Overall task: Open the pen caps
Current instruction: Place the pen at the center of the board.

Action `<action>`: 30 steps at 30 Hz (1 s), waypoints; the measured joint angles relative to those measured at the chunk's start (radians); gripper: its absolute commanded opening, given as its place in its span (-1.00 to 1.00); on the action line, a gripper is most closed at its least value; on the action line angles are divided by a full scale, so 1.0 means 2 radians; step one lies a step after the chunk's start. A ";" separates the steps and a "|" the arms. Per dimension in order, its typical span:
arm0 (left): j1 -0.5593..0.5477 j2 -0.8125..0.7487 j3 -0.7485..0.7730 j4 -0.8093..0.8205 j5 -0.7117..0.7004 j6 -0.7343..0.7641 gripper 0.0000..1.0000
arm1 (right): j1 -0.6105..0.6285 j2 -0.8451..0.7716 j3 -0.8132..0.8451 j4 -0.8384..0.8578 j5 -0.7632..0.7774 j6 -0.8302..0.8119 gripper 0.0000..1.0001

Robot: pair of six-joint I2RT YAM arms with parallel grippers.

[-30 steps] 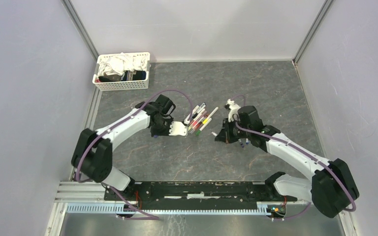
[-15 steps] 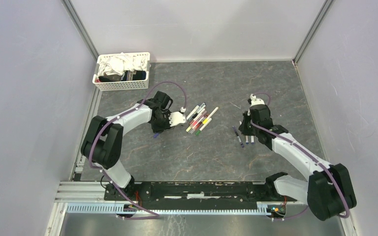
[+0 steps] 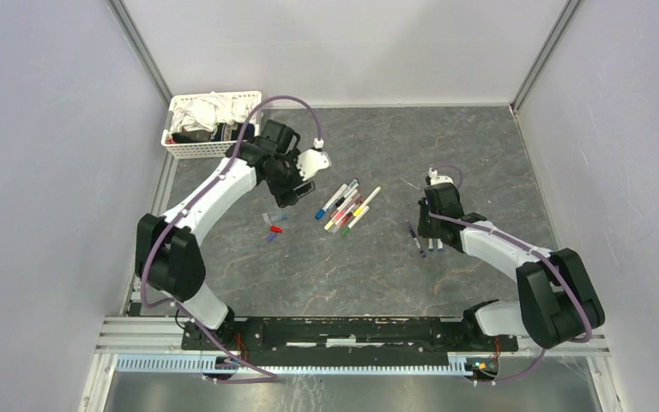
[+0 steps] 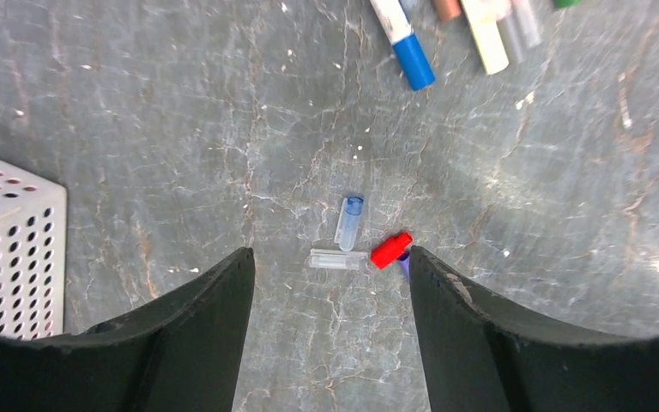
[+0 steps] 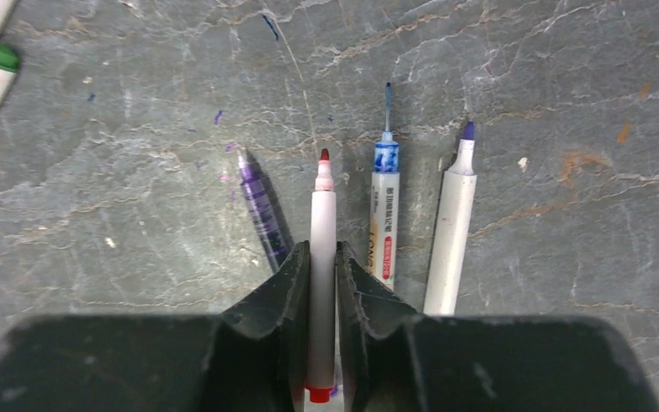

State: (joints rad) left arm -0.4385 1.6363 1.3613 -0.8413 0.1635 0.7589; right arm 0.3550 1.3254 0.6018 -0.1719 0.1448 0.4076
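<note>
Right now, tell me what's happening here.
Two arms are uncapping pens. The left fingers stand open above a few loose caps and hold nothing. The right fingers sit close on either side of a red pen, which lies uncapped in a row with three other uncapped pens. Whether they grip it I cannot tell. A pile of capped pens lies in the middle.

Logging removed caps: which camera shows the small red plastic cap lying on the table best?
The left wrist view: the small red plastic cap lies large and sharp beside a clear blue-tipped cap. The top view shows it only as a tiny red speck; the right wrist view misses it.
</note>
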 measured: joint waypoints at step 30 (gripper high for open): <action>0.055 -0.130 0.105 -0.048 -0.025 -0.070 1.00 | 0.114 0.068 0.166 -0.008 0.021 0.014 -0.08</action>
State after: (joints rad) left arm -0.3283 1.3758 1.5703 -0.9382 0.1135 0.6189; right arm 0.5838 1.4620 0.9344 -0.1886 0.1871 0.4347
